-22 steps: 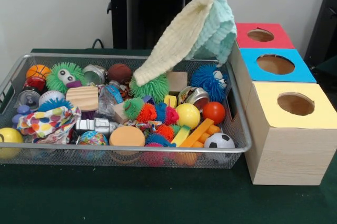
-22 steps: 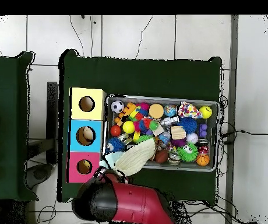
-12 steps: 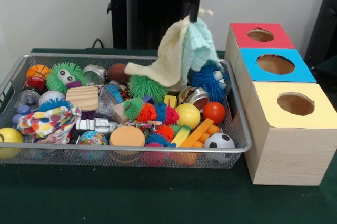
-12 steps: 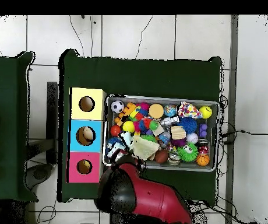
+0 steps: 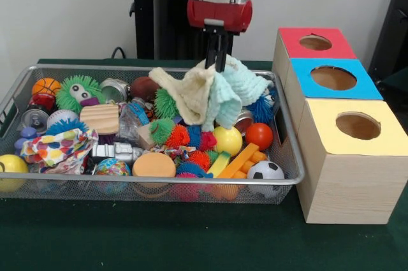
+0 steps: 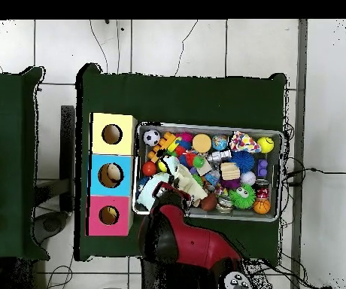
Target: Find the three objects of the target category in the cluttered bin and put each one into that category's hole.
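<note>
My gripper (image 5: 218, 65) hangs low over the back right part of the wire bin (image 5: 159, 182). Its fingers are shut on the top of a cream knitted cloth (image 5: 191, 92) and a mint knitted cloth (image 5: 241, 86). Both cloths lie bunched on the toys beneath, over a green spiky ball (image 5: 167, 102) and a blue spiky ball (image 5: 262, 108). In the overhead view the cloths (image 6: 182, 179) show just beyond the red arm (image 6: 180, 241), which hides the fingers. Three boxes with holes stand beside the bin: red (image 5: 290, 43), blue (image 5: 366, 89) and yellow (image 5: 331, 150).
The bin is packed with balls, spiky toys, wooden blocks, tins and a spotted patterned cloth (image 5: 57, 146) at its front left. From above, something tan (image 6: 113, 174) shows inside the blue box's hole. Dark green cloth (image 5: 191, 239) covers the table.
The gripper has come down from high near the red box toward the bin's back right. The two cloths, hanging stretched before, now rest crumpled on the toys.
</note>
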Motion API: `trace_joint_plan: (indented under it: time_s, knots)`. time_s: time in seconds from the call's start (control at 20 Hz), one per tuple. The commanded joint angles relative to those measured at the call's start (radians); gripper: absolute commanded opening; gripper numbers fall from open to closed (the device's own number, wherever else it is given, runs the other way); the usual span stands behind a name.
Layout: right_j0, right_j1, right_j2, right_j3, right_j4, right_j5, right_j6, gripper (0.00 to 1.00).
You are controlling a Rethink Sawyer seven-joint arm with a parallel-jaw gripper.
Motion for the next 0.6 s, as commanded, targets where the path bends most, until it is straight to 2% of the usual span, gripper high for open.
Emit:
trace_joint_plan:
  time_s: [0.05,0.25,0.5,0.55,0.6]
  knots:
    - [-0.007,0.072,0.056,-0.032,-0.03,-0.023,0.141,0.0]
    - [-0.008,0.067,0.064,-0.014,-0.031,-0.033,0.157,0.0]
    - [0.012,0.099,0.042,-0.005,-0.037,-0.086,0.164,0.0]
    - [0.011,0.097,0.043,-0.002,-0.035,-0.059,0.158,1.0]
    - [0.006,0.093,0.047,-0.002,-0.037,-0.036,0.149,1.0]
